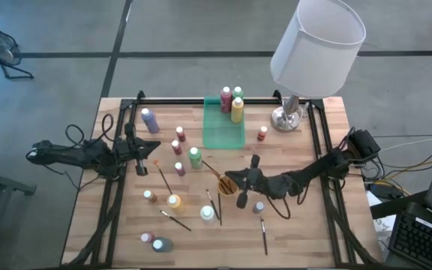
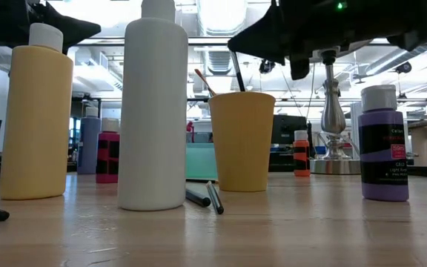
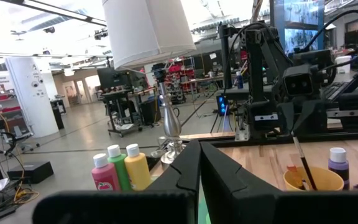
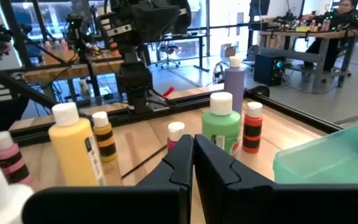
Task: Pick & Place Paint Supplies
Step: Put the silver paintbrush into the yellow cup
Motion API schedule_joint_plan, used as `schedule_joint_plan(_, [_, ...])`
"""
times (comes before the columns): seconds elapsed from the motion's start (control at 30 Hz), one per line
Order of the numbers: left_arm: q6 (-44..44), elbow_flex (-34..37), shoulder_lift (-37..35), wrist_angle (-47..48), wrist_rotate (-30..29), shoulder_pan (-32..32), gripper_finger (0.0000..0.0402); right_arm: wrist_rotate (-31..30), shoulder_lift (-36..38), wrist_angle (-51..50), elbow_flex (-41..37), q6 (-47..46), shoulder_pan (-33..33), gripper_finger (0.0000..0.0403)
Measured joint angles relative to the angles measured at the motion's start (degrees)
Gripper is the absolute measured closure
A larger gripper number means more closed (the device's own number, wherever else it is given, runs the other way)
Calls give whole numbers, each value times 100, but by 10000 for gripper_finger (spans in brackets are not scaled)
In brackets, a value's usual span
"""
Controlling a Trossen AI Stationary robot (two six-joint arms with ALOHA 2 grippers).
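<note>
An orange-yellow cup [image 1: 227, 184] stands mid-table with brushes in it; one red-tipped brush [image 2: 202, 80] leans out. My right gripper [image 1: 236, 181] reaches level over the cup from the right, shut on a dark paintbrush [image 3: 301, 163] that stands in the cup. Red, green and yellow bottles [image 1: 232, 103] stand in the green tray [image 1: 223, 133]. More bottles [image 1: 194, 157] and loose brushes [image 1: 163, 178] are spread over the table. My left gripper [image 1: 142, 163] waits shut at the left, holding nothing. My right gripper holds the dark paintbrush by the top end of its handle [image 3: 294, 140], which meets the shut fingers from below. The fingers lie level, coming from the table's right, across the handle. The brush hangs nearly upright with its lower end inside the cup [image 3: 312, 179].
A table lamp [image 1: 291, 114] with a big white shade [image 1: 317, 41] stands at the far right. A purple bottle [image 1: 259, 206], a white bottle [image 1: 207, 214] and a yellow bottle [image 1: 173, 201] stand near the cup. Black frame rails [image 1: 317, 142] run along both sides.
</note>
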State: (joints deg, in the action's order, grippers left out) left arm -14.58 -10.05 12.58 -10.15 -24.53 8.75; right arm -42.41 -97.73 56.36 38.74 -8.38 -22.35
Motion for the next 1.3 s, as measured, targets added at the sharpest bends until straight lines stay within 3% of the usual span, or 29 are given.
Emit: schedule_joint_plan(1.3, [-1,-2,0,-2,0,0,385,28,-461,-286,-16,-348,-10,394])
